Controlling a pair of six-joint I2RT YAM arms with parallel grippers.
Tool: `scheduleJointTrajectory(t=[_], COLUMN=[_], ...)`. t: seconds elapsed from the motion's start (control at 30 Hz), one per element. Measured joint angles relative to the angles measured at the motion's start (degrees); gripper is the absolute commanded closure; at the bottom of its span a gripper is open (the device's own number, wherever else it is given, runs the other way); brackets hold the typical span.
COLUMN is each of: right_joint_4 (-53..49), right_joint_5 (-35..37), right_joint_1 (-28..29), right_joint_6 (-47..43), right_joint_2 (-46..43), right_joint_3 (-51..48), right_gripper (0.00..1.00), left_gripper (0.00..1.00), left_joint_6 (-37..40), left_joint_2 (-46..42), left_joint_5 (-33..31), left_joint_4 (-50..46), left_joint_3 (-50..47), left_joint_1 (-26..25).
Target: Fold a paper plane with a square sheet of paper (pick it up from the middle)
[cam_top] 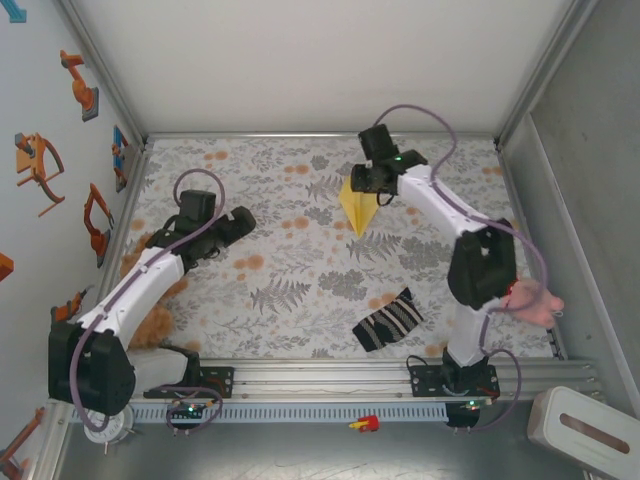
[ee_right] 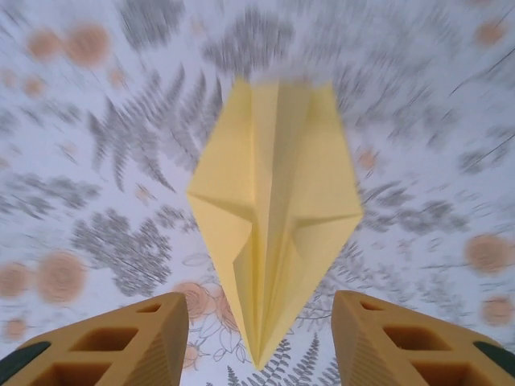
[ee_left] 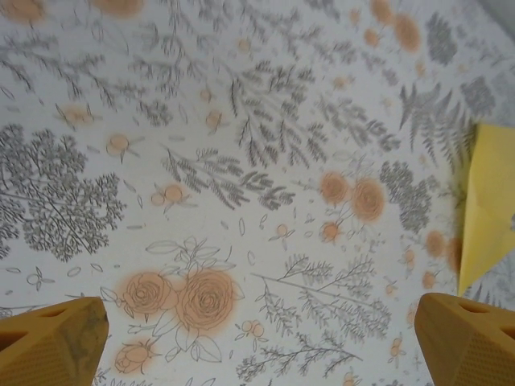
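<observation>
my left gripper (cam_top: 235, 225) sits well to the left of the paper plane (cam_top: 357, 205), its fingers (ee_left: 52, 342) spread wide with only the floral table cover (ee_left: 241, 161) between them. in the left wrist view the plane (ee_left: 487, 209) lies beyond the right-hand finger and does not touch it. the plane rests flat on the cover, kite-shaped with one lengthwise crease. its long axis runs far to near and the sharp point faces the arm bases. my right gripper (cam_top: 365, 180) overlaps the plane's far end in the top view. in the blurred right wrist view the plane (ee_right: 273, 209) runs straight out along my gripper's line, its point between parted fingers (ee_right: 121, 346) that touch no paper. judgement: any re-grasp belongs to the right arm, the nearer one. the striped sock (cam_top: 388, 321) lies nearward and slightly right of the plane. no brand, label or writing is legible.
</observation>
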Motion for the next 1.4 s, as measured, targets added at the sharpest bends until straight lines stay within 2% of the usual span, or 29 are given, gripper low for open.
scheduleJointTrajectory(t=[0.1,0.23,0.4,0.57,0.67,0.83,1.03,1.23,1.4], right_joint_4=[3.3,8.6,14.8,23.1,29.0,39.2,55.0,66.9,74.5], right_joint_5=[3.6,8.8,17.8,24.6,25.3,22.2,17.1,12.0,7.8], right_joint_1=[-1.0,-3.7,-7.3,-11.1,-14.0,-20.0,-21.0,-21.6,-23.6], right_joint_6=[-0.8,-2.1,-3.8,-6.1,-7.3,-9.0,-12.9,-16.5,-18.2], right_joint_2=[-10.5,-21.9,-27.8,-30.4,-32.2,-33.4,-32.0,-28.7,-25.7], right_joint_3=[-6.9,-20.1,-35.4,-46.9,-52.5,-59.7,-69.7,-72.3,-72.3], right_gripper=[0.35,0.19,0.06,0.05,0.05,0.06,0.05,0.05,0.05], left_gripper=[0.04,0.04,0.04,0.04,0.04,0.04,0.03,0.02,0.02], left_joint_6=[2.8,7.9,15.4,23.2,28.0,34.1,37.5,38.8,38.7], left_joint_2=[-3.8,-10.1,-15.5,-16.0,-15.8,-12.3,-3.7,3.9,8.6], left_joint_5=[-3.1,-7.9,-15.4,-21.4,-22.9,-20.7,-13.1,-7.3,-1.0], left_joint_4=[0.4,5.6,16.5,25.9,31.9,42.0,54.5,61.5,65.8], left_joint_3=[-0.2,-4.6,-15.6,-24.0,-27.3,-30.5,-33.8,-33.9,-32.3], left_joint_1=[0.0,0.0,0.0,0.8,1.9,5.4,10.0,13.3,18.9])
